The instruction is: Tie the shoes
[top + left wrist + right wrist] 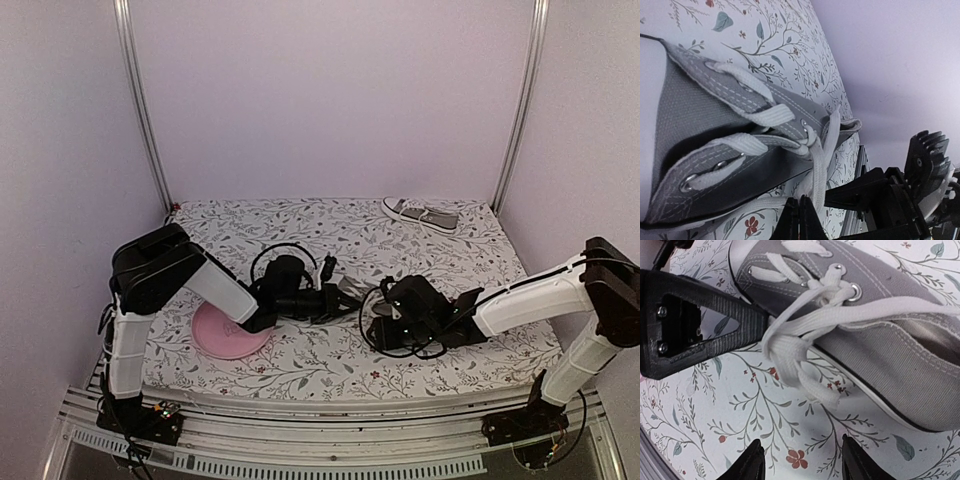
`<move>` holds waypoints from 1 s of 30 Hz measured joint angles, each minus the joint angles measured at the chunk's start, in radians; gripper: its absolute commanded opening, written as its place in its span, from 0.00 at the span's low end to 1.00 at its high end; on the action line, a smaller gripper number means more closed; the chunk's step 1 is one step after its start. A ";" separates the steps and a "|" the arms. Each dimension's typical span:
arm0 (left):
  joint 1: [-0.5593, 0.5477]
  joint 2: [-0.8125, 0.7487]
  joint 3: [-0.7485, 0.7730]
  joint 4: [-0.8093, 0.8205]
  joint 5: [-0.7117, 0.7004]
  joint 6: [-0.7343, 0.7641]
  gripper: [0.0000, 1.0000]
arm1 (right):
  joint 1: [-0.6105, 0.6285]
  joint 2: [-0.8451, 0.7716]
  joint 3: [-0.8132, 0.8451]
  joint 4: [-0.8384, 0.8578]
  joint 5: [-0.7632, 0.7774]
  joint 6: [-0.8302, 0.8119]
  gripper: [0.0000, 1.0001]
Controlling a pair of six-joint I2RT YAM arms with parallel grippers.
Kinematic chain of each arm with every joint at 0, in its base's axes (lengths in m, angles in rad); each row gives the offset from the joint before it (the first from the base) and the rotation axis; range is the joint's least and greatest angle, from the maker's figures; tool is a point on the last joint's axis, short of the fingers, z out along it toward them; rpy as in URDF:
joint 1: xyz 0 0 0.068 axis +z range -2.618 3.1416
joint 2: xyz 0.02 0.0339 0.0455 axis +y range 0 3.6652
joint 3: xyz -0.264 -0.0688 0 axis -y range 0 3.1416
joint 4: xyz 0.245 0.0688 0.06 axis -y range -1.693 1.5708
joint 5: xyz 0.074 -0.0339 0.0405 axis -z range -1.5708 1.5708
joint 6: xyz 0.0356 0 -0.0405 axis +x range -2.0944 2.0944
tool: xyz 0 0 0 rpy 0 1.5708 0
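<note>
your right pincer (805, 462), half open and empty, sits just below the loose lace (795, 365) at frame centre; the near shoe (880, 305) runs upper left to lower right. left pincer (800, 212) is shut on that lace.

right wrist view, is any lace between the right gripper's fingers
No, the right gripper is open over the floral cloth, and the white lace lies beyond its fingertips, untouched.

shoe (350, 291): centre of table (300, 225) | second shoe (421, 214): far right | plate (222, 338): near left
</note>
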 measured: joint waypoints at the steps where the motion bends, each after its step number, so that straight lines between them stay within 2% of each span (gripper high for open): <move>1: 0.000 0.000 0.000 0.001 0.000 0.000 0.00 | 0.001 0.008 0.000 0.010 0.021 0.002 0.56; 8: 0.000 0.002 0.000 0.005 -0.001 -0.009 0.00 | 0.002 0.053 0.021 0.065 0.100 -0.040 0.62; 12: 0.000 0.003 0.000 0.006 -0.001 -0.011 0.00 | 0.002 0.070 0.063 0.080 0.139 -0.093 0.60; 20: 0.000 0.003 0.000 0.011 -0.001 -0.011 0.00 | -0.005 0.134 0.103 0.090 0.171 -0.171 0.45; 26: 0.000 0.003 0.000 0.011 -0.001 -0.011 0.00 | -0.011 0.146 0.103 0.091 0.172 -0.203 0.20; 28: 0.000 0.003 0.000 0.011 -0.001 -0.011 0.00 | -0.014 0.146 0.103 0.092 0.172 -0.208 0.09; 30: 0.000 0.003 0.000 0.011 -0.001 -0.011 0.00 | -0.021 0.146 0.103 0.091 0.172 -0.216 0.04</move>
